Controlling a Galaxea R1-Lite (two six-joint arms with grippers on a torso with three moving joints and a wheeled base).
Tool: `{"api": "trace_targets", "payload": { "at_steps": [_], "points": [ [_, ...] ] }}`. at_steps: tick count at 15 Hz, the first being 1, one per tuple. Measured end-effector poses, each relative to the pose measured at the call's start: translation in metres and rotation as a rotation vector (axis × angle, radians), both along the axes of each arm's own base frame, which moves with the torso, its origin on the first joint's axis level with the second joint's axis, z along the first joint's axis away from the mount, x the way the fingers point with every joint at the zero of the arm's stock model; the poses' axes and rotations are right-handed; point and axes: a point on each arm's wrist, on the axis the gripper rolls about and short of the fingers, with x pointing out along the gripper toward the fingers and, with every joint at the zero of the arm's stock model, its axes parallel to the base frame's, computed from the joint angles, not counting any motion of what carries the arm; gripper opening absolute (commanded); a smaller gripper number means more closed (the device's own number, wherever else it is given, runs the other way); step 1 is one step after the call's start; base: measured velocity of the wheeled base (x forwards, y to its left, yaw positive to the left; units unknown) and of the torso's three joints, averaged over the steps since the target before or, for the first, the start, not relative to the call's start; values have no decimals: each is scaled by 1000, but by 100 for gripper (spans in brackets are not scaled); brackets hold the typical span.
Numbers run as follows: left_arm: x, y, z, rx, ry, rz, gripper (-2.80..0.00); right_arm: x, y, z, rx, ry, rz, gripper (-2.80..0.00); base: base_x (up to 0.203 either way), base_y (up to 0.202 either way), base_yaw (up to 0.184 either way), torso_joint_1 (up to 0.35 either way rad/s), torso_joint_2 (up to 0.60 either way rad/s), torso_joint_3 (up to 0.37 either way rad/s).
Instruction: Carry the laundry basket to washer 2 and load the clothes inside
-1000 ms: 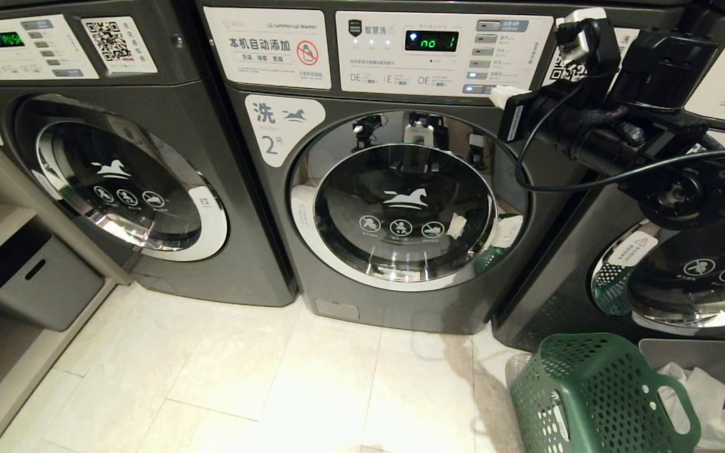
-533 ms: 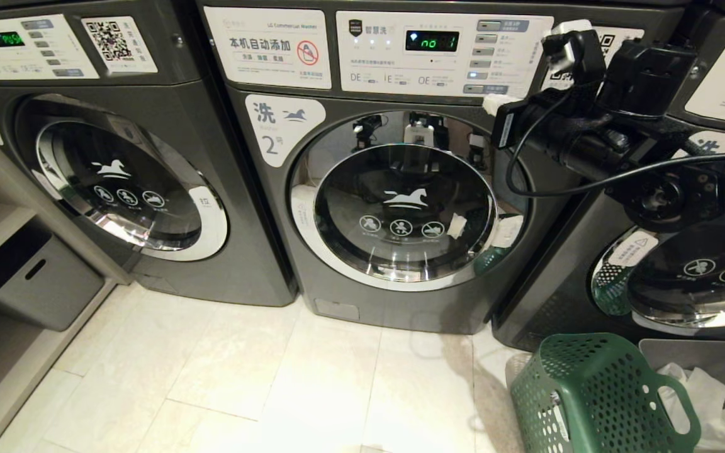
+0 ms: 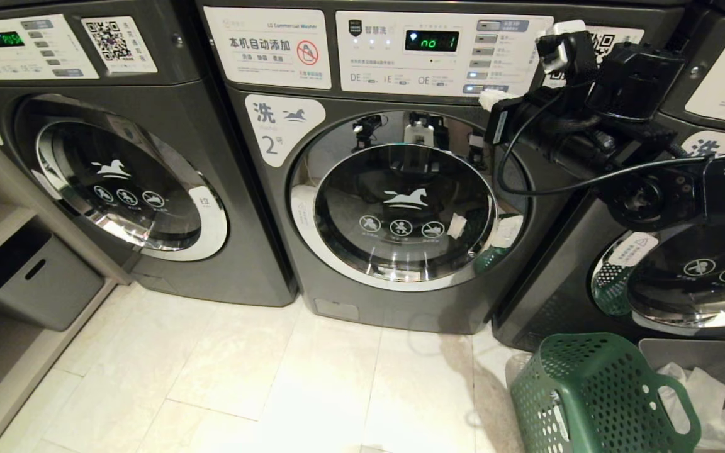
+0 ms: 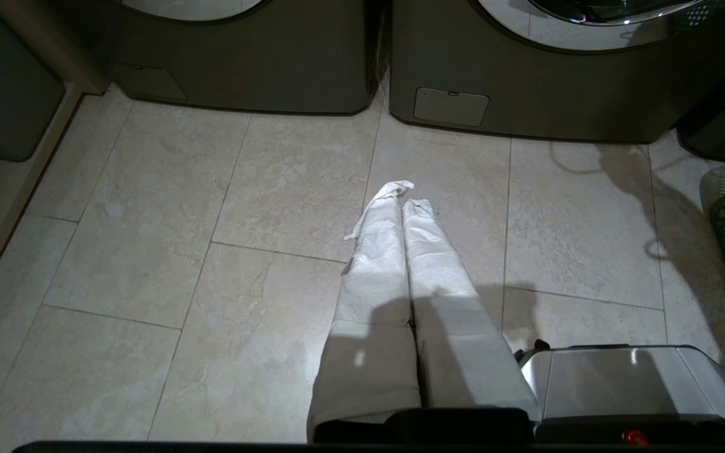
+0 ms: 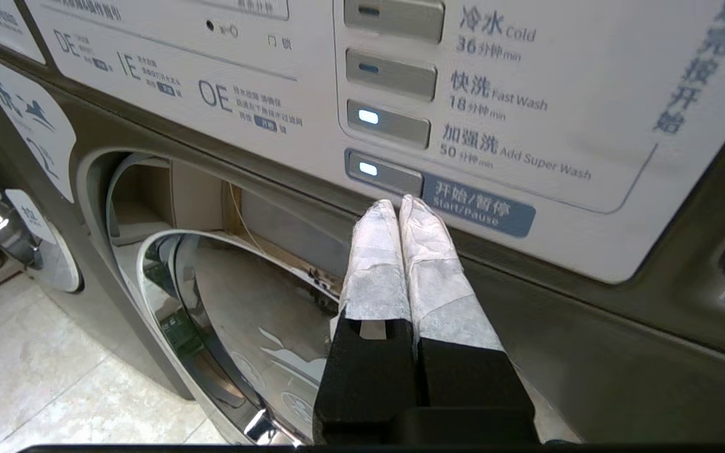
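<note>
Washer 2 [image 3: 394,189]: dark grey front-loader, centre of frame, round chrome-rimmed door shut, white "2" label at upper left of door, display lit green.

Like machines: one at left [image 3: 117,176], one at right edge [image 3: 671,277].

Right gripper [image 3: 488,97]: upper right, white-wrapped tips at the lower right corner of washer 2's control panel [image 3: 441,53].

Laundry basket [image 3: 595,396]: green, perforated, on the tiled floor [image 3: 243,377], lower right, beside a grey bin [image 3: 708,358] holding white bags.

Grey bin [image 3: 35,283]: on shelf, lower left.

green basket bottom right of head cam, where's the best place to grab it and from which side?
Probably the slot handle in the rim of the laundry basket. The basket leans, with that handle uppermost and clear, so come from above. The grey bin sits close on its right, so a side approach looks cramped.
</note>
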Motion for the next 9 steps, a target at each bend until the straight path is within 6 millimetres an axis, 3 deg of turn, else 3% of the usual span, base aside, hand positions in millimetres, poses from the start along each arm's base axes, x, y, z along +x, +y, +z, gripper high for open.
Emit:
{"api": "trace_targets", "payload": {
  "at_steps": [9],
  "points": [
    [0, 0, 0, -1, 0, -1, -280, 5, 4, 1, 3, -9, 6, -280, 0, 0, 0, 0, 0, 0]
  ]
}}
